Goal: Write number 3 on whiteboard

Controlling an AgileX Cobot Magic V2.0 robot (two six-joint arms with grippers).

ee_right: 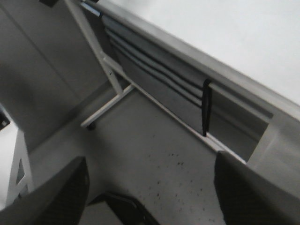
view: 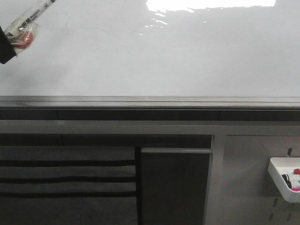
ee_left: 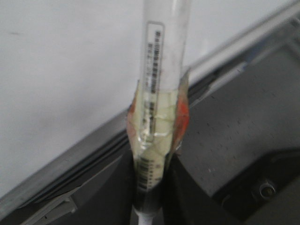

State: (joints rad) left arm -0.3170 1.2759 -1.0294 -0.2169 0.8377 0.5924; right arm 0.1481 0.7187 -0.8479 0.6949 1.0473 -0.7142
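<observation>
The whiteboard [view: 154, 51] fills the upper front view, glossy white with glare at the top and a grey rail [view: 150, 101] along its bottom. No number 3 shows on it. My left gripper [view: 5, 46] is at the far upper left, shut on a white marker [view: 29, 18] wrapped in clear and orange tape. In the left wrist view the marker [ee_left: 161, 70] stands up from between the dark fingers [ee_left: 187, 187], in front of the whiteboard [ee_left: 61, 70]. The marker's tip is out of view. My right gripper [ee_right: 150, 197] is open and empty, seen only in the right wrist view.
Below the rail are a grey fabric panel with dark stripes [view: 65, 173] and a dark panel [view: 176, 187]. A grey pegboard [view: 248, 178] at lower right carries a white tray [view: 285, 178] with markers. The right wrist view shows the speckled floor [ee_right: 154, 140] and the stand's leg [ee_right: 105, 108].
</observation>
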